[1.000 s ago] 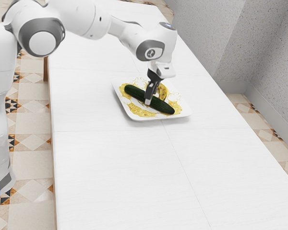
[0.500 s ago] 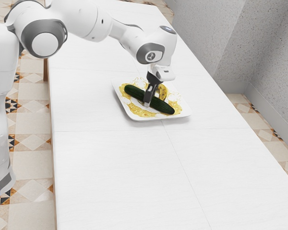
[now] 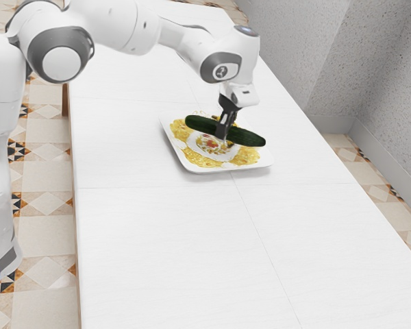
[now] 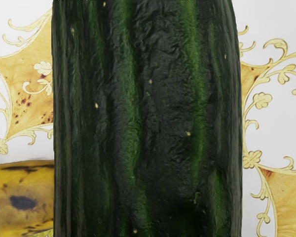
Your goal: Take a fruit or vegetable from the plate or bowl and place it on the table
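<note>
My gripper (image 3: 225, 130) is shut on the middle of a dark green cucumber (image 3: 250, 138), one finger showing on its near side. The cucumber hangs above the square patterned plate (image 3: 192, 164), one end reaching over the plate's edge in the exterior view. Close under my hand, the cucumber (image 4: 148, 98) looks large in the wrist view. Beside it a spotted yellow banana (image 4: 19, 197) lies on the plate (image 4: 274, 29). In the exterior view the cucumber and gripper hide most of the banana.
The long white table (image 3: 171, 253) extends around the plate on all sides. A speckled wall (image 3: 390, 103) stands beyond the table's far edge, toward the exterior view's right.
The cucumber has risen off the plate in my gripper and shifted slightly toward the exterior view's right, uncovering the plate's central pattern. The plate has stayed put.
</note>
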